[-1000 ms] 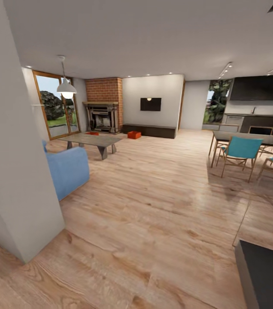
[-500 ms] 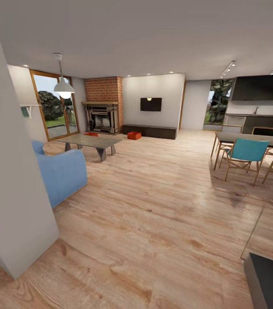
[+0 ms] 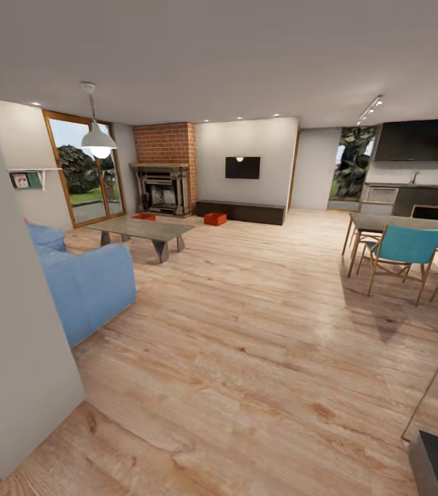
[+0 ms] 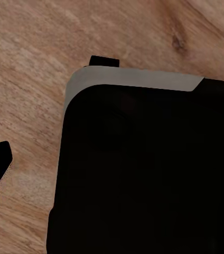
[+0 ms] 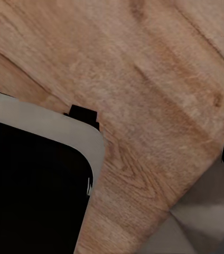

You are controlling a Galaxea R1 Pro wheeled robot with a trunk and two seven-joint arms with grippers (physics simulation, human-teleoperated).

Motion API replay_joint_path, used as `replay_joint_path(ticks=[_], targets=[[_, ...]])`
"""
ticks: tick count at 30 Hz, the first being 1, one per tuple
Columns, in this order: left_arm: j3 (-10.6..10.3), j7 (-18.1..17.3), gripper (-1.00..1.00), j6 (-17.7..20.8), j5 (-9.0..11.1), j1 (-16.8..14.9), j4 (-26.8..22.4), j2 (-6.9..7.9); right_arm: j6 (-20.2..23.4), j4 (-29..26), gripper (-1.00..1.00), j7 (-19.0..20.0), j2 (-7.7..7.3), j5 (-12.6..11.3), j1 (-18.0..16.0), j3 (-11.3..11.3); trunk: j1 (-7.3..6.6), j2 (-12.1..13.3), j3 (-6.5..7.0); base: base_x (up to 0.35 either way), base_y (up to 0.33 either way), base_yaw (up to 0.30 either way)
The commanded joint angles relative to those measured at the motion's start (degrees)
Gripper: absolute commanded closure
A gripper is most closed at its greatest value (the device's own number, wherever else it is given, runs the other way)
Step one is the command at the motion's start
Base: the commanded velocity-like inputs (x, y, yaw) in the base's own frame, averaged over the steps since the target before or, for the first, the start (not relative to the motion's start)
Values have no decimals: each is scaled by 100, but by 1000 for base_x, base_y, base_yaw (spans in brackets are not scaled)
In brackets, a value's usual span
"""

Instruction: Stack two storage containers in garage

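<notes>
A wide living room is being seen from the head camera, its light wood plank floor [image 3: 260, 331] running toward a far wall where a black TV [image 3: 242, 167] is mounted above a long dark cabinet [image 3: 241, 211]. A pale wall corner [image 3: 12, 344] is standing close at the left, with a blue sofa [image 3: 85, 286] just beyond it. A dining table [image 3: 412, 226] with a teal chair [image 3: 401, 249] is set at the right. A low coffee table [image 3: 143, 231] is placed before the brick fireplace [image 3: 167, 169], under a white pendant lamp [image 3: 99, 141]. One red-orange storage container [image 3: 215, 218] is lying on the planks just in front of the cabinet; the second container [image 3: 146, 215] is partly hidden behind the coffee table. In both wrist views the robot's dark base [image 4: 143, 174] is shown over wood planks; whether the grippers are spread or pressed together cannot be told.
</notes>
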Motion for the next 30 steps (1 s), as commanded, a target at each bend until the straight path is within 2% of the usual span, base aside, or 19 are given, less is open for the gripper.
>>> replay_joint_path(ticks=[1, 21, 30], targets=[[5, 5, -100, -8, 39, -2, -1, -1, -30, 15, -100, -4, 3, -42, -4, 48, 3, -2, -6, 323, 0, 0], [5, 3, -100, -8, 39, -2, -1, -1, -38, 15, -100, -4, -6, -48, -5, 48, 3, -2, -6, 323, 0, -2], [5, 4, -100, -8, 39, -2, -1, -1, -30, 15, -100, -4, 3, -43, -5, 48, 3, -2, -6, 323, 0, -195]])
